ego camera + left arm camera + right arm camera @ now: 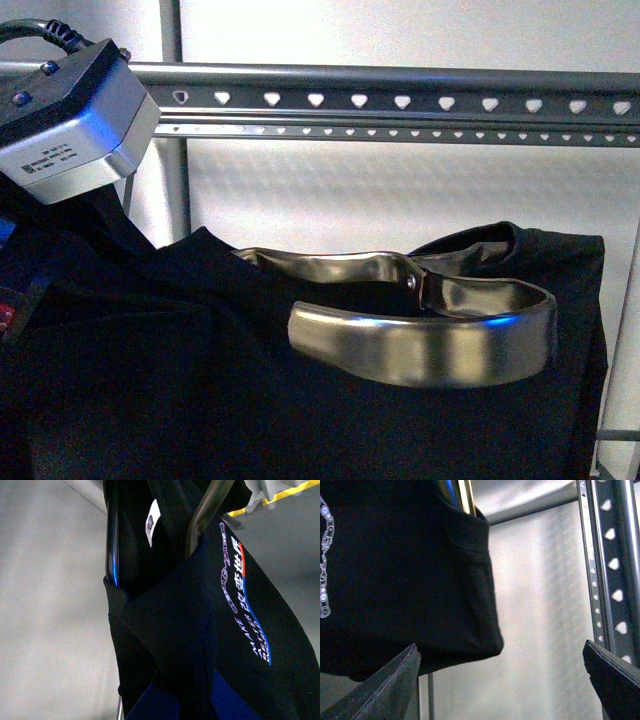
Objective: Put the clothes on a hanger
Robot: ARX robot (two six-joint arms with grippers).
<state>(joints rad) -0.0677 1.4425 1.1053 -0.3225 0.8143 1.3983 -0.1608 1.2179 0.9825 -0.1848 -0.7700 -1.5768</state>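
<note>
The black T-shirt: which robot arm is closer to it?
Left. The left arm sits against the T-shirt in the front view, and fabric fills its wrist view. The right end effector hangs open, the shirt just beyond its fingertips.

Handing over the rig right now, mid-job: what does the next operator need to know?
Right end effector: open, empty, close to a hanging corner of the black printed T-shirt.
Left end effector: only its grey housing shows; state unclear.
T-shirt: draped over a shiny curved metal hanger, below the grey rack rail with heart-shaped holes, not touching it.
Done: hanger's left end in the shirt.
Left: getting the hanger's other end into the shirt.
</note>
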